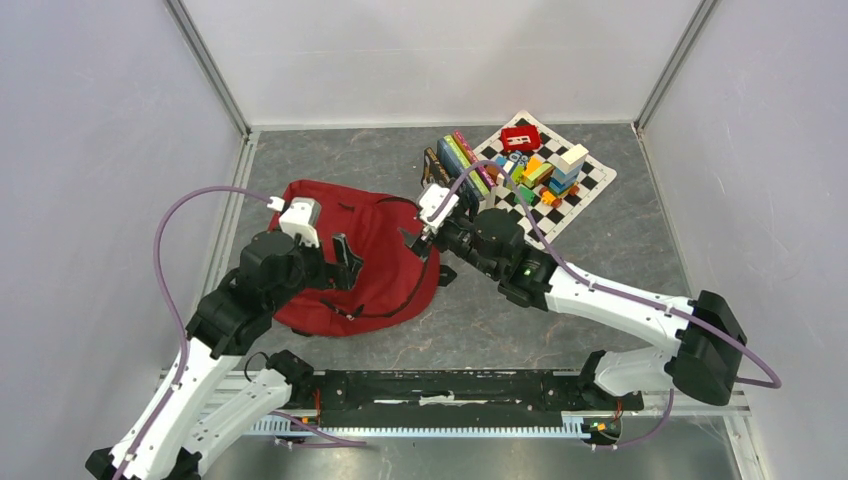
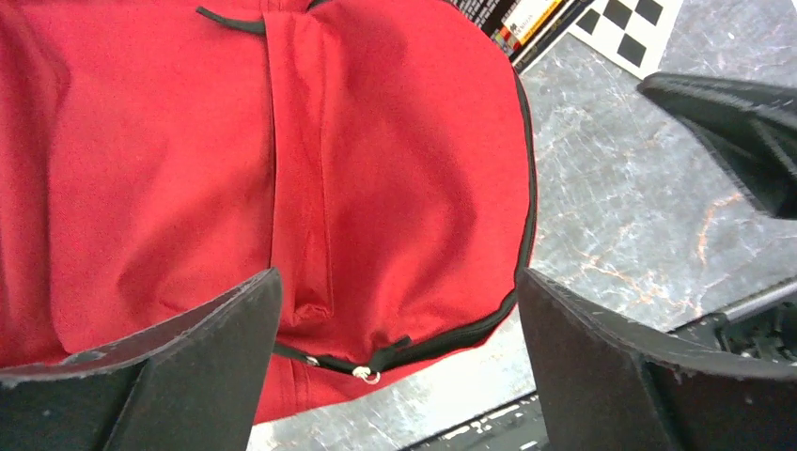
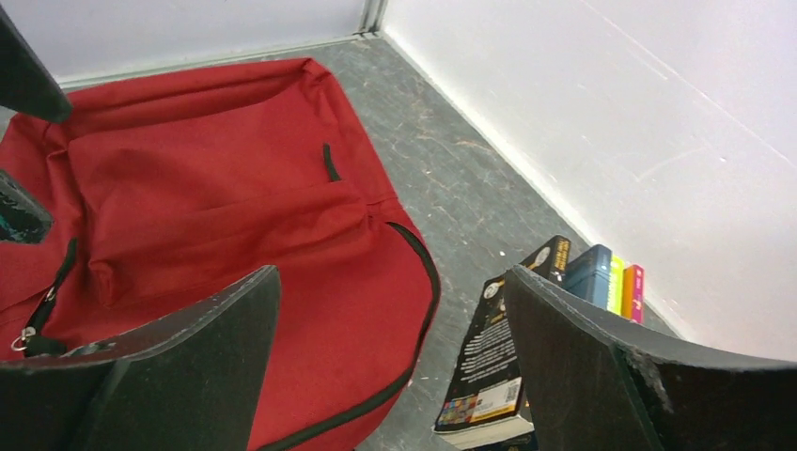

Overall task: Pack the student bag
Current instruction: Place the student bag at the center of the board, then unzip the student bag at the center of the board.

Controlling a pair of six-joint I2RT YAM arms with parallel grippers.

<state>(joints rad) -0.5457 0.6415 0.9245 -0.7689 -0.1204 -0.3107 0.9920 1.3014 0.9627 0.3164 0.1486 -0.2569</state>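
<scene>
**Both grippers wide open over the bag, nothing held**

You've got the student bag (image 1: 385, 250) lying flat on the worktop (image 1: 500, 320), left of centre, its dark-red fabric slumped and creased. The black zipper (image 2: 528, 188) runs round its curved edge, and a small metal zipper pull (image 2: 365, 373) sits at the near end of that curve in your left wrist view.

Your left gripper (image 2: 397, 282) hangs right above the bag with its fingers (image 2: 188, 357) spread wide. Red fabric, the zipper edge and some bare worktop show between them, and nothing is in its grasp.

Your right gripper (image 3: 393, 277) is at the bag's right side, jaws equally wide, and it too holds nothing. Between its fingers you see the bag's rim and bare worktop.

Just beside that rim stands a row of books (image 1: 460, 165), the nearest one black-covered (image 3: 489, 366) and leaning. Whether it touches the bag you can't tell. Beyond the books lies a checkered mat (image 1: 590, 185) with a heap of coloured toy blocks (image 1: 540, 170) on it.
</scene>
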